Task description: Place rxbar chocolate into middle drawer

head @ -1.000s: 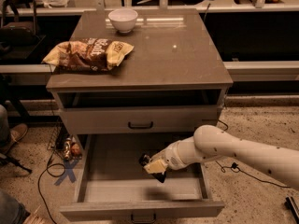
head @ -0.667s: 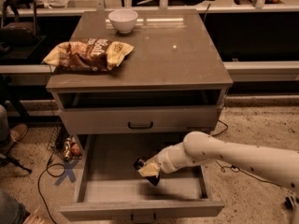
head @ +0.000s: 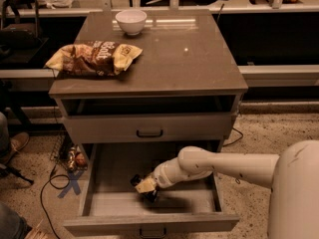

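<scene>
We see the rxbar chocolate [head: 150, 197] as a small dark piece inside the middle drawer [head: 149, 223], low over the tray floor, a little left of its centre and nearer the front wall than the back. The gripper [head: 144, 187] is down in the drawer with it, its pale tip opening to let go of the bar, whose dark wrapper pokes out above and below that tip. We cannot tell whether the bar touches the drawer floor. The white arm [head: 214, 166] reaches in from the right, crossing over the drawer's right wall, and joins the robot's broad white body [head: 299, 193] at the near right edge. The drawer is pulled far out toward us, its grey floor bare on the left side and along the back, and its small black handle [head: 151, 232] shows at the bottom of the front. Above it sits the upper drawer front [head: 99, 129], closed, with its own black handle [head: 149, 133] in the middle. On the cabinet top [head: 189, 59], a brown-and-yellow chip bag [head: 94, 58] lies flat at the left, and a white bowl [head: 131, 21] stands upright at the far edge, well apart from the bag. On the floor to the left of the cabinet, a dark cable [head: 50, 180] loops beside a blue cross of tape [head: 73, 183].
</scene>
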{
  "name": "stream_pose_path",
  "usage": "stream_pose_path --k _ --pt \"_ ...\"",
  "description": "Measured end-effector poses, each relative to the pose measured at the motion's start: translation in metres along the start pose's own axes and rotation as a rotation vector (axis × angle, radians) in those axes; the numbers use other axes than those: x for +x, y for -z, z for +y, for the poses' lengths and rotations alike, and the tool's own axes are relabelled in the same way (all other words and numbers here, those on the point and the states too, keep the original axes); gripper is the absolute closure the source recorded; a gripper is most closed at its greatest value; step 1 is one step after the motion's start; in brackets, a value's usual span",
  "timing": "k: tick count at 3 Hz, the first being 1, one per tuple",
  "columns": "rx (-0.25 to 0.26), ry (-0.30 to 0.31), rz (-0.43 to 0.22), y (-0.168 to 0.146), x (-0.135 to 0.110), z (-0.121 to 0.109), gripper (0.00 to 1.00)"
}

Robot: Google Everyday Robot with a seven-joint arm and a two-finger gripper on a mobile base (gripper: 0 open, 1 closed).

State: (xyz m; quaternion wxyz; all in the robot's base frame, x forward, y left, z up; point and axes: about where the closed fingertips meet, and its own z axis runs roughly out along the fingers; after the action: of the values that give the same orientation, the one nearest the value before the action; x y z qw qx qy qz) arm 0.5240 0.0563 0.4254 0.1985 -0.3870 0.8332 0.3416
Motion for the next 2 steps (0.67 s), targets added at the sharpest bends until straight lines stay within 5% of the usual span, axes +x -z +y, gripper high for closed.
stream_pose_path --k 1,2 --pt "-0.010 -0.005 0.002 -0.0098 -0.0012 -0.0031 0.12" --pt "0.012 -0.025 -0.008 -0.0037 0.0019 -0.0120 0.00"
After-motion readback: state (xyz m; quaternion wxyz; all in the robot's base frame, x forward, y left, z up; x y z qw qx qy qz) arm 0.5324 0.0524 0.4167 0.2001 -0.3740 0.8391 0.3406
